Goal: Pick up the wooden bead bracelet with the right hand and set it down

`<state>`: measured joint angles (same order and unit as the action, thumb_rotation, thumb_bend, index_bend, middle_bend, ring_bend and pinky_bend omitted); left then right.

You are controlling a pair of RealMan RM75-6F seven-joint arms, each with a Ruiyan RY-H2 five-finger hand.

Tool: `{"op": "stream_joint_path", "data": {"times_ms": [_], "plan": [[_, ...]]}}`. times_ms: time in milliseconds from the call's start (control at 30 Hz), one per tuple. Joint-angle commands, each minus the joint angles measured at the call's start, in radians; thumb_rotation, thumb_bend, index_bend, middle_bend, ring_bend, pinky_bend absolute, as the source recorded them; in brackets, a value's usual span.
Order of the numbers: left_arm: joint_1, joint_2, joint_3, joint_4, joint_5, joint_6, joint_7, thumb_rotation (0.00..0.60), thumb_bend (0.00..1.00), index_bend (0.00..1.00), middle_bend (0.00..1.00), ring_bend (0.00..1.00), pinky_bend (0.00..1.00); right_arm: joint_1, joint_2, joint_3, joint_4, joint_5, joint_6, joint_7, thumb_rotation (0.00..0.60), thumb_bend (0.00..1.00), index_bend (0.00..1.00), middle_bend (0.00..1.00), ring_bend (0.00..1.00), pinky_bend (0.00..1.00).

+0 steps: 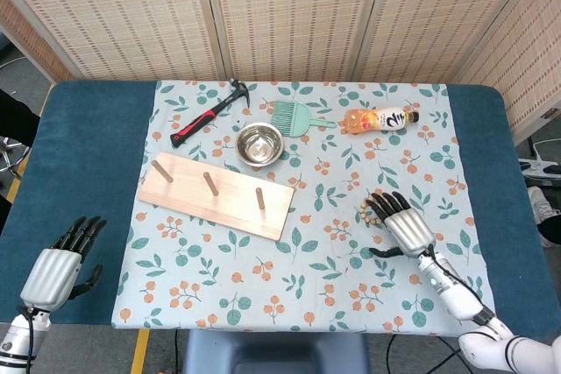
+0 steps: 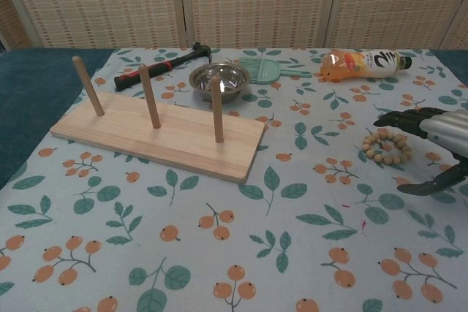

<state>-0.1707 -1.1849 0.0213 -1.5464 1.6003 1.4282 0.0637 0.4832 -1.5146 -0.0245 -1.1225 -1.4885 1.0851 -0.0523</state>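
while the bracelet (image 2: 387, 145) lies flat, the bottle (image 2: 363, 62) label shows "2".

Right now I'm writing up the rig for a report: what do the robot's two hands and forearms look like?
Both the left hand and right hand have ribbed silver backs and black fingers. The right forearm is white and silver with a small green light; a thin black cable runs by the left wrist.

You have a matt printed cloth (image 2: 219, 253) over the table, with darker blue fabric (image 1: 88, 155) at its sides. The peg board (image 2: 157, 137) is pale, smooth bare wood, and the bead bracelet (image 2: 387, 145) right of centre is matt wood too. The bowl (image 2: 219, 80) is shiny polished metal. The bottle (image 2: 362, 62) is glossy clear plastic. Your right hand (image 1: 405, 223) has a ribbed, silvery metallic back and black fingers (image 2: 398, 117).
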Motion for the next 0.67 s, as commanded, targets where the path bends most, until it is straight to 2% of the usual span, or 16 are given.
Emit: {"op": "stream_joint_path", "data": {"times_ms": [33,167,233,267,367,667], "plan": [[0.002,0.000,-0.001,0.001,0.002,0.006,-0.002,0.600,0.45,0.00,0.06,0.04,0.31,-0.063,0.080,0.002,-0.100,-0.023,0.133,-0.013,0.296,0.12,0.00,0.00,0.00,0.00],[0.006,-0.011,-0.010,0.020,0.014,0.034,-0.009,0.600,0.45,0.00,0.02,0.04,0.30,-0.194,0.226,-0.041,-0.305,-0.082,0.361,-0.166,0.297,0.12,0.00,0.00,0.00,0.00],[0.008,-0.018,-0.013,0.032,0.020,0.048,-0.014,0.600,0.45,0.00,0.00,0.03,0.30,-0.262,0.270,-0.066,-0.373,-0.112,0.463,-0.233,0.291,0.12,0.00,0.00,0.00,0.00],[0.009,-0.022,-0.015,0.039,0.023,0.056,-0.017,0.600,0.44,0.00,0.00,0.02,0.30,-0.304,0.282,-0.079,-0.392,-0.135,0.530,-0.254,0.292,0.12,0.00,0.00,0.00,0.00],[0.011,-0.027,-0.015,0.048,0.029,0.063,-0.018,0.600,0.44,0.00,0.00,0.01,0.29,-0.384,0.274,-0.091,-0.369,-0.160,0.641,-0.238,0.300,0.12,0.00,0.00,0.00,0.00],[0.011,-0.031,-0.015,0.052,0.045,0.080,-0.027,0.600,0.45,0.00,0.00,0.00,0.26,-0.410,0.282,-0.058,-0.358,-0.123,0.608,-0.188,0.304,0.12,0.00,0.00,0.00,0.00]]}}
